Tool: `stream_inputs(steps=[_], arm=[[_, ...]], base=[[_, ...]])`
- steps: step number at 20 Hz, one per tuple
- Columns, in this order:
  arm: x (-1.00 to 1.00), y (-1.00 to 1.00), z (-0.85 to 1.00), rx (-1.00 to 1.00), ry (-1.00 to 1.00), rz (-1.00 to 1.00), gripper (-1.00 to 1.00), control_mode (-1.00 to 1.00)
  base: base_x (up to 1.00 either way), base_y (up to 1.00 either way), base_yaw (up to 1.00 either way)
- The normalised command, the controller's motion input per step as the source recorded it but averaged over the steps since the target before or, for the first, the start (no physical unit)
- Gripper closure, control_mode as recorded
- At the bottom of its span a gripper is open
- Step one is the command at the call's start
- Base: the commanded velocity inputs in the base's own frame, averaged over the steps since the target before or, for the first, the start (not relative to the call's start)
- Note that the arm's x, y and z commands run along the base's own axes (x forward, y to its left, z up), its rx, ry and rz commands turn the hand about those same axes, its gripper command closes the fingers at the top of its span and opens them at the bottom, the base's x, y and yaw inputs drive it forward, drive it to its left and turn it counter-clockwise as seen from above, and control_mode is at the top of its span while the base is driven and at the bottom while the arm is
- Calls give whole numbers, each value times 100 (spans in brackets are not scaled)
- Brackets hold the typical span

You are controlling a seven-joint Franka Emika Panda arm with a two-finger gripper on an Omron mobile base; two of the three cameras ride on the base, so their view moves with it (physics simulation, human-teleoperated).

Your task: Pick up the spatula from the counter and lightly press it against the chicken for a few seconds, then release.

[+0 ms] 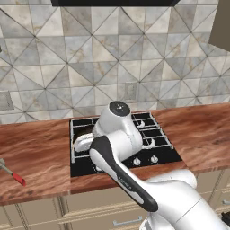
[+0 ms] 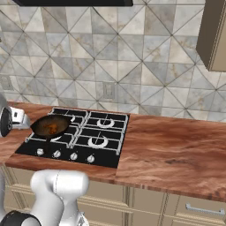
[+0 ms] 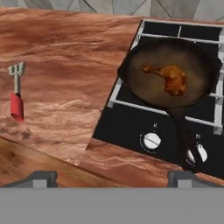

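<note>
Spread wide and empty, both dark fingers point(image 3: 42, 178) hover over the brown wooden tabletop point(image 3: 65, 52). Toward its front edge, well left of the black stove point(image 3: 127, 131), lies the red-handled metal spatula point(image 3: 16, 99). On the stove, the browned chicken leg point(image 3: 171, 78) waits in the dark frying pan point(image 3: 144, 83). This looks like the approach step: the next move calls for swinging left and lowering over the handle.

The cooktop point(image 2: 103, 132) is set in the tabletop point(image 3: 65, 57), in front of the tiled wall point(image 2: 110, 57). The pan point(image 3: 144, 83) stands on its front left burner, with the chicken point(image 3: 171, 79) inside and the handle reaching forward to the knobs point(image 3: 152, 141). The spatula point(image 3: 16, 96) lies on the tabletop left of the cooktop, well apart, and its head seems to point toward the wall.
</note>
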Motion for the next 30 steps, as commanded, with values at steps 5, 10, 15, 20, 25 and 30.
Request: stream_inputs(steps=[5, 10, 15, 20, 25, 30], arm=[[0, 47, -2, 5, 0, 5, -100, -100], [0, 51, -12, 1, 0, 6, -100, -100], [6, 38, -28, 1, 0, 6, -100, -100], [8, 32, -29, 1, 0, 5, -100, -100], [10, 38, -19, 1, 0, 6, -100, -100], [0, 46, -2, 0, 0, 3, -100, -100]], base=[[0, 0, 0], [0, 0, 0], [0, 0, 0], [0, 0, 0], [0, 0, 0], [0, 0, 0]])
